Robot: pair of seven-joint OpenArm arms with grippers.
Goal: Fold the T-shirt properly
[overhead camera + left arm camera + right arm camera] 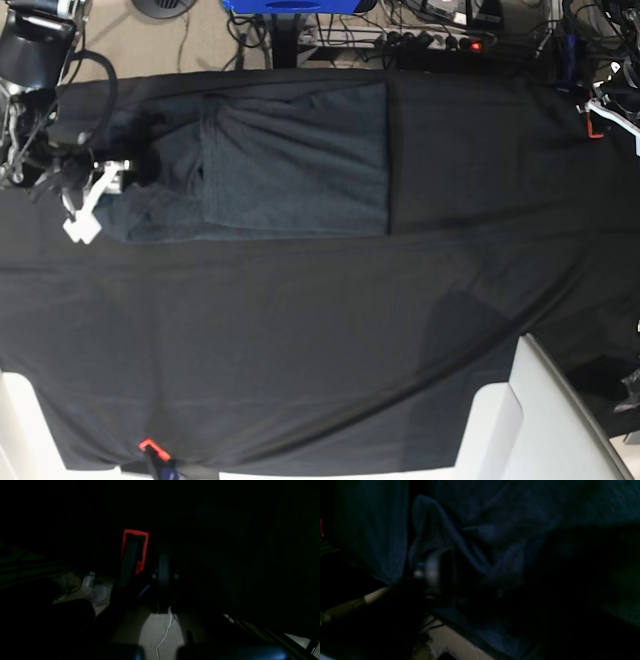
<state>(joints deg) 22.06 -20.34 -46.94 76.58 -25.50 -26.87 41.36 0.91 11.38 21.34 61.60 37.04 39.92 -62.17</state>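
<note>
The T-shirt [290,160] lies flat on the black cloth at the back left of the base view, dark slate-grey, with its left part doubled over in wrinkled layers. My right gripper [95,195] sits at the shirt's left edge, dark fingers touching the fabric. In the right wrist view the T-shirt [475,530] bunches into a raised ridge beside one finger [431,571]. That view is dark and blurred, so the jaws' state does not show. My left gripper [598,118] hangs at the far right edge, away from the shirt, and its dark finger [135,547] shows dimly over the floor.
Black table cloth [320,340] covers the whole table. White panels [545,415] rise at the front right and front left corners. A red clip [148,445] holds the cloth at the front edge. Cables and a power strip [440,40] lie behind the table.
</note>
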